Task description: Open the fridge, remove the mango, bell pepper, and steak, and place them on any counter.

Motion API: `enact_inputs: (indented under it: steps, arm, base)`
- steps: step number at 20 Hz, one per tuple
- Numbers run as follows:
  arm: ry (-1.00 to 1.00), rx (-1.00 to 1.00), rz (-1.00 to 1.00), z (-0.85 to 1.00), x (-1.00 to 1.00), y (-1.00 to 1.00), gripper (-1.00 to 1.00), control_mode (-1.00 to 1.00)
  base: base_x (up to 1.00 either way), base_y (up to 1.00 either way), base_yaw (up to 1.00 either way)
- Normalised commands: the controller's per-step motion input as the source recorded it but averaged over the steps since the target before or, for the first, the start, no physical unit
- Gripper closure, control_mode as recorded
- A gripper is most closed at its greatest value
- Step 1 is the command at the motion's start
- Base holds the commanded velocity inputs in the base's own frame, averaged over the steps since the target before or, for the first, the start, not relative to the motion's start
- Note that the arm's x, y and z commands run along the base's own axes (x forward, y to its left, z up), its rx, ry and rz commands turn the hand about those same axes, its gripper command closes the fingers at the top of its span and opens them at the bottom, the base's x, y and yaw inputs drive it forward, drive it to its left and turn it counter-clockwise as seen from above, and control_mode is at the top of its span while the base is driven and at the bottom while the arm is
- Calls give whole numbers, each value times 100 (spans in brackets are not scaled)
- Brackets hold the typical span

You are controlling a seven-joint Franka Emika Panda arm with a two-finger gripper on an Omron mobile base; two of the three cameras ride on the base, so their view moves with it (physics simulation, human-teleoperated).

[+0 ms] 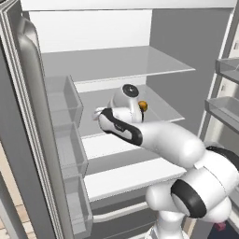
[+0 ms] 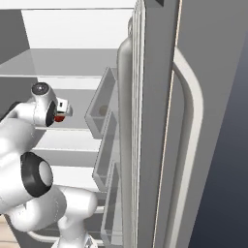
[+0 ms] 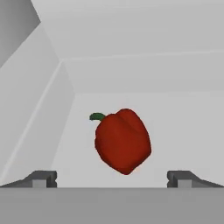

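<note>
Inside, the tall dark grey French-door fridge (image 1: 28, 93) stands open, showing white walls and pale flat shelves (image 1: 116, 63). The red bell pepper with a short green stem (image 3: 122, 141) lies on its side on a middle shelf, long axis roughly vertical in the hand view, stem pointing up-left. The two-finger gripper (image 3: 112, 178) faces it, jaws spread wide, holding nothing; a small orange-yellow mango (image 1: 143, 106) sits just beyond the wrist.

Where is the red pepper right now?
The red pepper lies on a white shelf inside the open fridge, straight ahead of the robot's open hand and between its two fingertips in the hand view.
</note>
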Motion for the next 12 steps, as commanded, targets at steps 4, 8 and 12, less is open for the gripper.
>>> enact_inputs:
  steps: [4, 8, 12]
  arm:
    - [0, 0, 0, -19, 50, 4, -100, -100]
    - [0, 0, 0, -16, 44, 0, -100, -100]
    - [2, 0, 0, -27, 19, 4, -100, -100]
  base:
    - [0, 0, 0]
    - [0, 0, 0]
    - [0, 0, 0]
